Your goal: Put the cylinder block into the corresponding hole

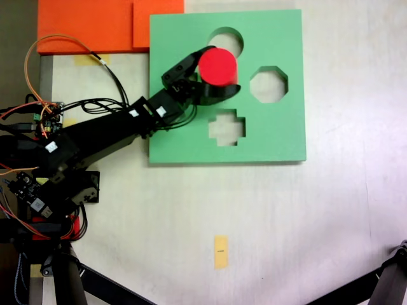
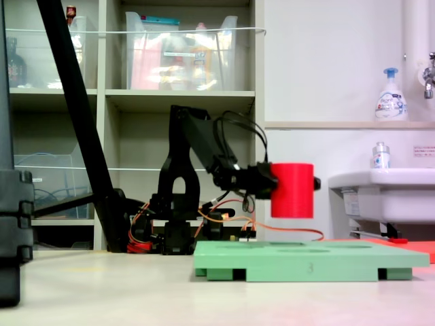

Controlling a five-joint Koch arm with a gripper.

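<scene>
cylinder block (image 2: 292, 189) above board (image 2: 309, 261), in claw (image 1: 219, 79)

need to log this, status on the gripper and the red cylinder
Gripper shut on the cylinder block. Block held clear above the green board, beside the circular hole, not in. Nothing in the way.

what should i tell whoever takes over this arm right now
Gripper: shut on the red cylinder block, held upright in the air above the green foam board.
From above, the block sits just below-left of the circular hole, overlapping its edge; the octagonal cut-out and the cross cut-out are empty.
Done: block picked up and carried over the board.
Left: centre over the circular hole, lower, release.
</scene>
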